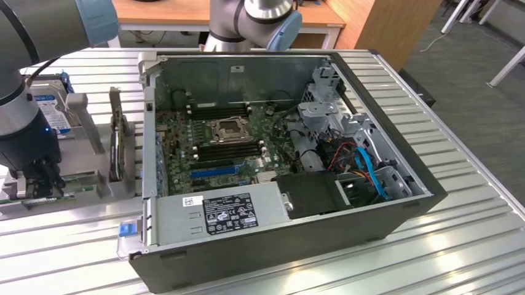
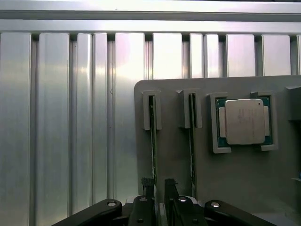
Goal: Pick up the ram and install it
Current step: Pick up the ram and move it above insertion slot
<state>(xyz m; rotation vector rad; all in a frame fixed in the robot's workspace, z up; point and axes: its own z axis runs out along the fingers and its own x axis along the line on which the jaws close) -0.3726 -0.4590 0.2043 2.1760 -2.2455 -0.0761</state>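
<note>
Two ram sticks stand on edge in slots of a grey holder plate (image 2: pixel 235 188). One ram (image 2: pixel 153 136) runs straight in under my gripper (image 2: pixel 160 188); the second ram (image 2: pixel 192 136) stands parallel beside it. My black fingertips (image 2: pixel 148 187) are a narrow gap apart, slightly wider than the stick, and nothing is visibly clamped between them. In the exterior view my gripper (image 1: pixel 34 181) points down, low over the holder (image 1: pixel 82 184), at the exterior view's left of the open computer case (image 1: pixel 287 160). On the motherboard, long black memory slots (image 1: pixel 228 150) lie beside the processor socket (image 1: pixel 228 130).
A processor chip (image 2: pixel 243 121) sits in a pocket of the holder. A silver hard drive with a blue label (image 1: pixel 51 114) and an upright card (image 1: pixel 119 141) stand in racks by the arm. The power supply (image 1: pixel 221 212) and a drive cage (image 1: pixel 328 117) crowd the case. The table (image 2: pixel 56 117) is ribbed metal.
</note>
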